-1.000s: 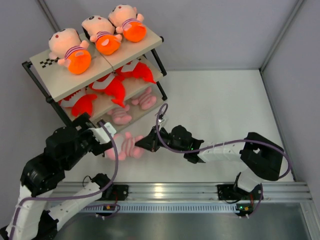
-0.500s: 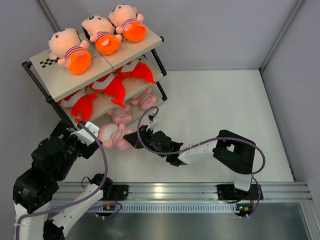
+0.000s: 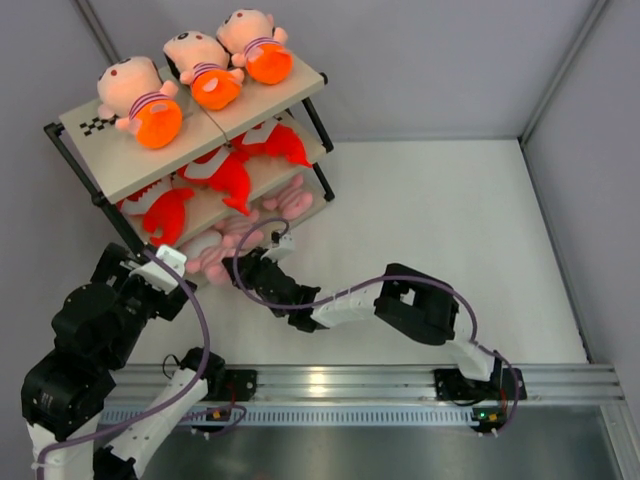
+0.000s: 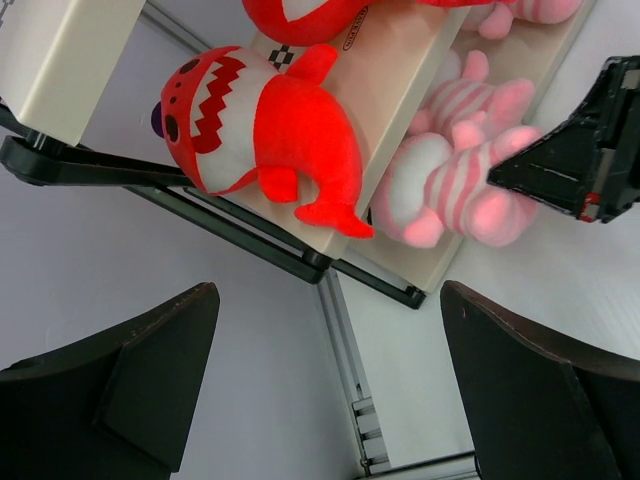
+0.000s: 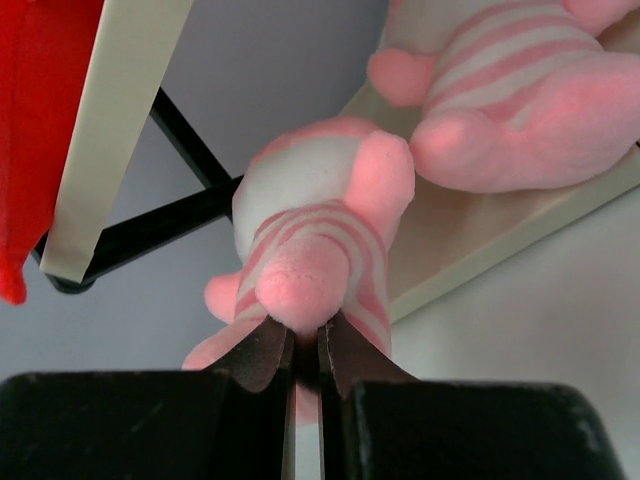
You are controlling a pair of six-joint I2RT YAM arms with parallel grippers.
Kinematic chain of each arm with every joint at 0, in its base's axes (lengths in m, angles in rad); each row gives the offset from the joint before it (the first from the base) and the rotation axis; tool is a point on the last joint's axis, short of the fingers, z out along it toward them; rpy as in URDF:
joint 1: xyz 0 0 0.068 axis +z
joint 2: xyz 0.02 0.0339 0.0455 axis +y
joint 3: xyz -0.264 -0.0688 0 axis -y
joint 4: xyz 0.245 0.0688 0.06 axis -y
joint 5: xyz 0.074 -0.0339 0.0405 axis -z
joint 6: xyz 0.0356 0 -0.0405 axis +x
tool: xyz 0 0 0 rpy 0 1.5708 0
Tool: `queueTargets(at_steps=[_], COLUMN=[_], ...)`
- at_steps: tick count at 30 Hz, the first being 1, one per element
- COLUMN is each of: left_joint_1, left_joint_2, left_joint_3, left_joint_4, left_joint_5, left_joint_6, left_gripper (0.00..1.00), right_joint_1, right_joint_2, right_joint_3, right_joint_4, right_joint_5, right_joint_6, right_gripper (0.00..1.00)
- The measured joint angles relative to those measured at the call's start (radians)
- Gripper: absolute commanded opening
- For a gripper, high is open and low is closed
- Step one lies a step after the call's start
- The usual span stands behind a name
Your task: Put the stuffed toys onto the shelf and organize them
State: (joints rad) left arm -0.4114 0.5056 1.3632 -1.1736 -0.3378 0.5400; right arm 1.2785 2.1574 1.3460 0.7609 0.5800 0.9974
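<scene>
Right of frame, white tabletop (image 3: 450, 220) lies open to me; upper left, three-tier black-framed beige shelf (image 3: 115, 165) blocks my passage.

- Three red fish (image 3: 225, 175) lie on the shelf's (image 3: 110, 160) middle board.
- Two pink striped dolls (image 3: 290, 200) lie on the bottom board.
- The third doll (image 5: 310, 220) is at that board's end, pinched by the right hand (image 5: 305, 345).

White tabletop (image 3: 430, 220), grey walls (image 3: 420, 60), alu rail (image 3: 350, 380) at near edge
</scene>
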Motion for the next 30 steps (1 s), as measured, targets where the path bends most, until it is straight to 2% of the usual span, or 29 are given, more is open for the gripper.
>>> queueTargets(at_steps=[13, 16, 19, 20, 23, 30], left_joint_1=[0.005, 0.005, 0.005, 0.005, 0.005, 0.005], left_joint_2=[-0.009, -0.012, -0.018, -0.02, -0.022, -0.028], left_joint_3=[0.004, 0.002, 0.0, 0.0, 0.0, -0.011], left_joint_4=[-0.001, -0.002, -0.001, -0.002, -0.001, -0.002], left_joint_5=[0.008, 0.009, 0.009, 0.009, 0.008, 0.008], left_joint_6=[0.0, 0.001, 0.002, 0.003, 0.005, 0.005], left_gripper=[0.98, 0.98, 0.98, 0.98, 0.98, 0.98], right_joint_1=[0.014, 0.015, 0.015, 0.015, 0.014, 0.014], right_joint_2=[0.24, 0.294, 0.321, 0.326, 0.336, 0.336], right_joint_3=[0.384, 0.466, 0.509, 0.517, 0.535, 0.529], right_joint_4=[-0.252, -0.31, -0.341, -0.346, -0.368, -0.361], right_joint_5=[0.137, 0.15, 0.164, 0.167, 0.176, 0.156], right_joint_6=[0.062, 0.068, 0.072, 0.074, 0.07, -0.008], right_gripper=[0.0, 0.04, 0.17, 0.33, 0.53, 0.82])
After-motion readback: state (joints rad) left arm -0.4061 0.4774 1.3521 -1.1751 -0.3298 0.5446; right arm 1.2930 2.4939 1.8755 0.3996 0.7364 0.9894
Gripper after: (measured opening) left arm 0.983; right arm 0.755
